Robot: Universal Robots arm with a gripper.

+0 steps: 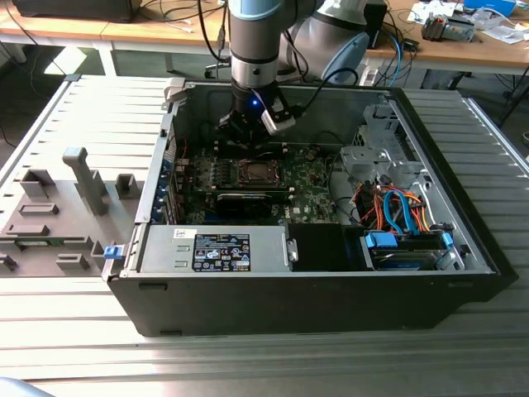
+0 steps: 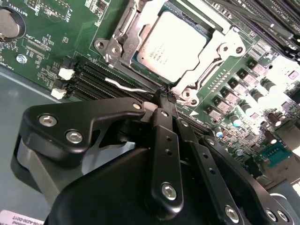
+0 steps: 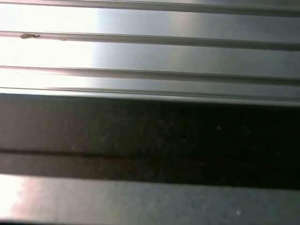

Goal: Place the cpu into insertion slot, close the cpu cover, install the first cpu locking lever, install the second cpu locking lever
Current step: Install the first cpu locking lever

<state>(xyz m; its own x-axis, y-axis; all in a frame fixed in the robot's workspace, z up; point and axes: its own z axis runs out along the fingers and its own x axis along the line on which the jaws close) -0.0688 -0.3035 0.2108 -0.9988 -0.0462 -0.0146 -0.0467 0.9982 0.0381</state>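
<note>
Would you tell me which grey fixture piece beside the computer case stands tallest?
The narrow upright post with a capped top, in the exterior view; the grey blocks around it are all low and squat.

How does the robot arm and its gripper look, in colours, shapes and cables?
The arm is a silver-grey tube with a light-blue joint cap and a small blue light near the wrist. The gripper is matte black, with flat linked bars fastened by silver screws. A black cable runs off behind the wrist.
</note>
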